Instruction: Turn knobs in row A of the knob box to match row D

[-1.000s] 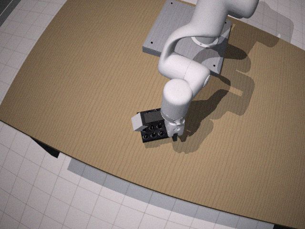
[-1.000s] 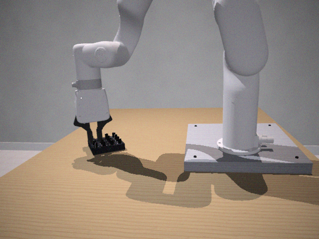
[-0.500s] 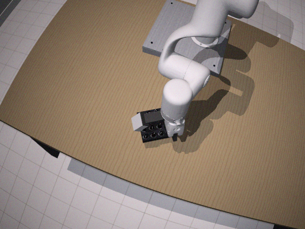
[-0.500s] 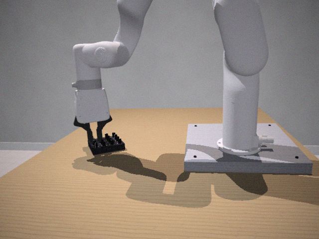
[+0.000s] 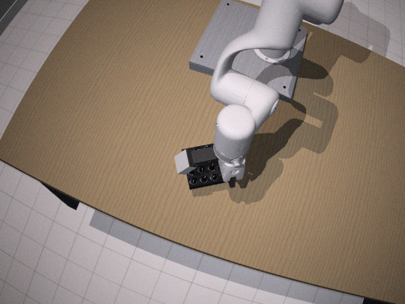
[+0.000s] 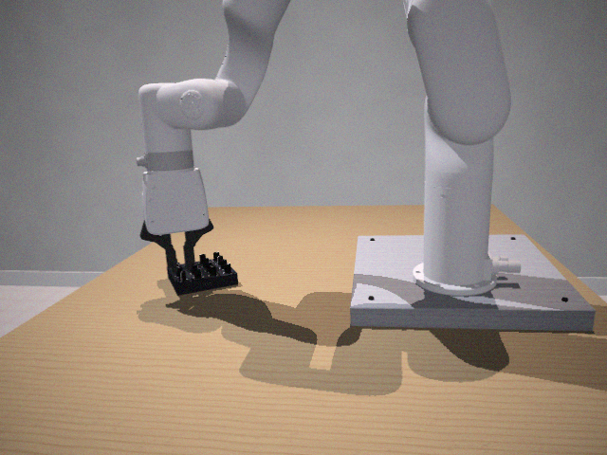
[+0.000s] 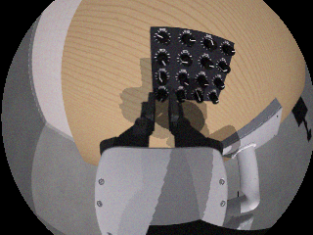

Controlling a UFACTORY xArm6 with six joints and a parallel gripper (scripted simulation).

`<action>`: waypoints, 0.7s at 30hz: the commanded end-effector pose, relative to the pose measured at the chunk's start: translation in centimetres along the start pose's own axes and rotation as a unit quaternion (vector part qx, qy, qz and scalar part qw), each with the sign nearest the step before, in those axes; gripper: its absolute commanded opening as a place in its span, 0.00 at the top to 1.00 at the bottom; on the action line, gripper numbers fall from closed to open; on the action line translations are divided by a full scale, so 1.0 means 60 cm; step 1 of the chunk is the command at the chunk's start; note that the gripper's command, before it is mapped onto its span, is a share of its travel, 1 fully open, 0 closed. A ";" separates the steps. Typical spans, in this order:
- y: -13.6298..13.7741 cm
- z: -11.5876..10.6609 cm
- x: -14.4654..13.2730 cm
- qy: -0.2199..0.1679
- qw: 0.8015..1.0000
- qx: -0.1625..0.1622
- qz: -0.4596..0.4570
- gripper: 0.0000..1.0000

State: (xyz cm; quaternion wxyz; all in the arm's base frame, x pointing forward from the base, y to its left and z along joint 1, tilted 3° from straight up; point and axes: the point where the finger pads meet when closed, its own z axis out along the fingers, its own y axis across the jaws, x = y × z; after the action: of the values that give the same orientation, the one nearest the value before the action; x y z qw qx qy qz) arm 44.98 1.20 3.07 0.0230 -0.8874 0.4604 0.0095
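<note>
So we've got the pincer (image 6: 177,266) down over a corner knob (image 7: 162,93) of the knob box (image 6: 215,279) on the desk (image 6: 294,416). Fingers sit narrowed, straddling it to twist it, though whether they're actually pinching we can't tell.

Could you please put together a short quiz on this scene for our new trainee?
1. True or false: the black square knob box stands on the grey base plate.
2. The white arm's end effector is: A) high above the box; B) down at the box's edge, fingers apart; C) beside the arm's base.
3. Fill in: in the wrist view, the box shows ___ rows of four knobs.

Key: 1 false, it stands on the tan wooden table; 2 B; 3 four.
</note>
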 end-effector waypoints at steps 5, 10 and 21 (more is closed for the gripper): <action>-0.002 -0.002 0.001 0.001 1.000 0.002 0.000 0.81; -0.002 -0.002 0.001 0.001 1.000 0.002 0.000 0.81; -0.002 0.005 0.001 0.001 1.000 0.002 0.000 0.81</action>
State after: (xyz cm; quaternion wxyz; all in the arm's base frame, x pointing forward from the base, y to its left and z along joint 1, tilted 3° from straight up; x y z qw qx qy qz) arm 44.99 1.21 2.81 0.0230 -0.8874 0.4604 0.0094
